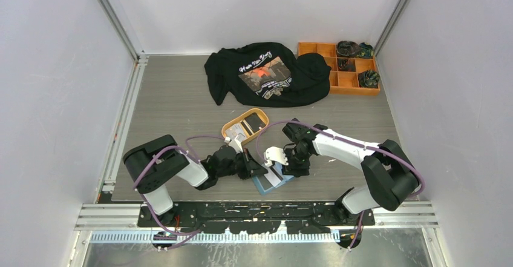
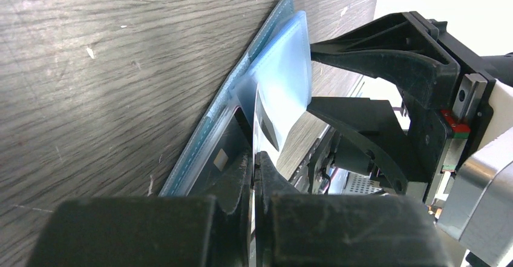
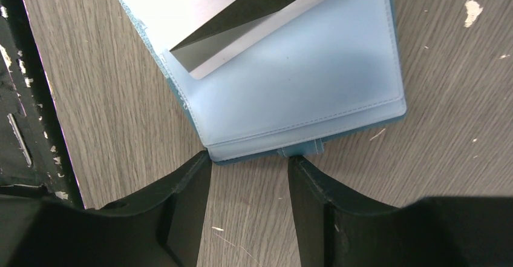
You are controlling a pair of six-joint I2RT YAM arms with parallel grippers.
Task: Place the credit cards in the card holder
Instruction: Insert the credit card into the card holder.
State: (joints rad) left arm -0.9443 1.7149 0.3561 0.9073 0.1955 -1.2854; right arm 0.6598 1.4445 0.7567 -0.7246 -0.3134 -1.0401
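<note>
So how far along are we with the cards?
Done: the card holder lies open on the table. In hand: the left gripper is shut on a card, its corner over the pale pocket, not seated; the right gripper stands open at the holder's edge. Left: more cards wait in the tray.

Card holder (image 1: 269, 183): on table (image 1: 181, 103), near centre, between left gripper (image 1: 259, 169) and right gripper (image 1: 296, 165). Oval tray (image 1: 264, 117): just behind it, credit cards (image 1: 254, 123) inside. Shirt (image 1: 266, 73): behind tray. Compartment box (image 1: 348, 84): right of shirt, far corner.
</note>
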